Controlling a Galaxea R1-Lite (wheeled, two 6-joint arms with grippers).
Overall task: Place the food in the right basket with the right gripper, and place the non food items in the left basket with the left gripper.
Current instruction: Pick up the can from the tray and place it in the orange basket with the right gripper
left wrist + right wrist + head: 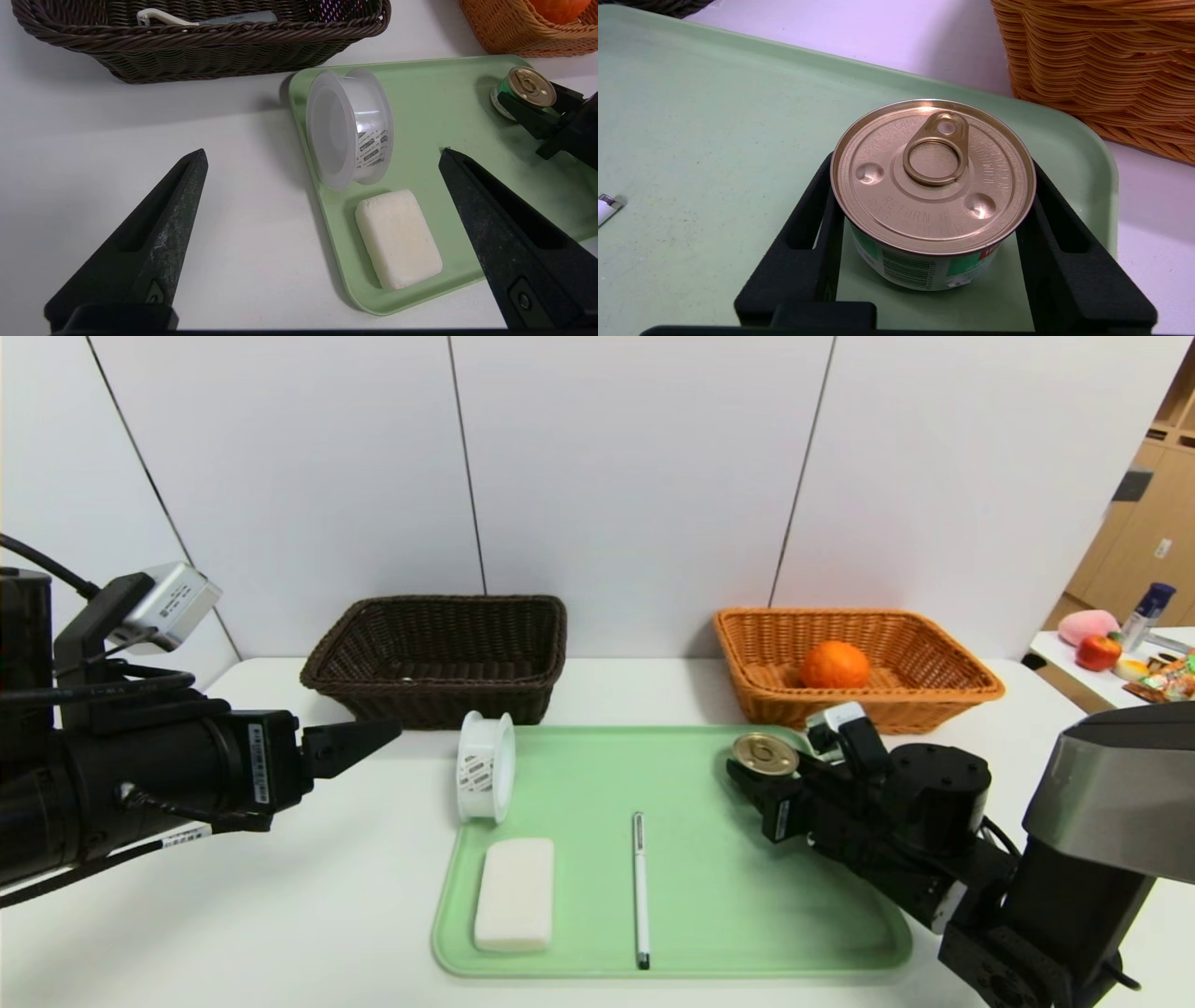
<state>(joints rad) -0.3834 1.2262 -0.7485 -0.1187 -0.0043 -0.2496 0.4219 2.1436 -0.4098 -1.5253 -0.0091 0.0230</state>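
Note:
A gold-lidded can with a green label stands at the far right corner of the green tray. My right gripper is closing on the can, one finger on each side; the can rests on the tray. A clear round plastic container lies on its side, with a white bar and a white pen also on the tray. My left gripper is open and empty, in the air left of the tray; in its wrist view it faces the container and bar.
The dark brown basket stands back left and holds a grey-and-white tool. The orange basket stands back right with an orange in it. A side table with fruit and a bottle is at the far right.

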